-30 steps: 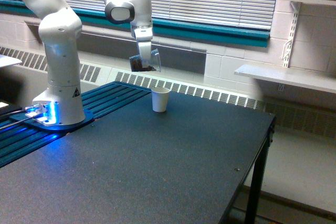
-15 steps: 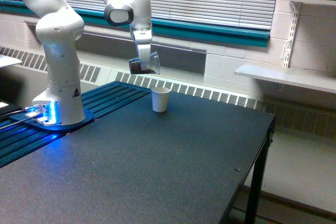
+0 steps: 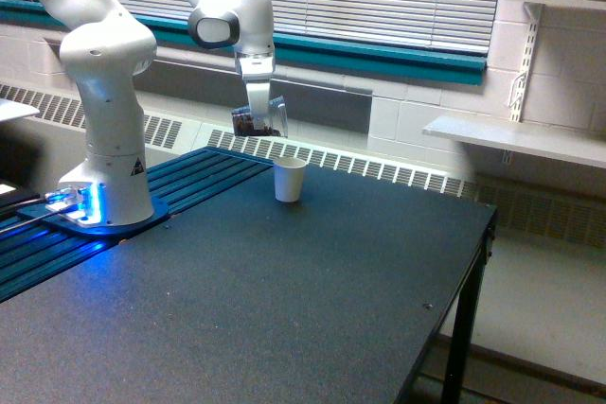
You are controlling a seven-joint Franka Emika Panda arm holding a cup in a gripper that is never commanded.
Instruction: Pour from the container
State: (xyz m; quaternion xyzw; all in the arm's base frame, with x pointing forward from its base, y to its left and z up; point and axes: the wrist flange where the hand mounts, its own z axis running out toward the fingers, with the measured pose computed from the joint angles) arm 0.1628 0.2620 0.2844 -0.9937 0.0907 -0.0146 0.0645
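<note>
A small clear cup [image 3: 258,120] with brown pieces inside hangs in the air, tilted with its open end toward the exterior view's right. My gripper [image 3: 259,116] is shut on this container, reaching down from the white arm. It sits above and a little to the left of a white paper cup [image 3: 289,180], which stands upright on the black table [image 3: 284,300]. A clear gap separates the two cups.
The arm's white base [image 3: 106,177] stands at the exterior view's left on blue slats, lit blue at its foot. A radiator grille runs along the wall behind. The table's right edge drops off near a leg [image 3: 461,347]. A white shelf [image 3: 516,139] sits at right.
The gripper and the clear cup have stayed about where they were. The white cup has not moved.
</note>
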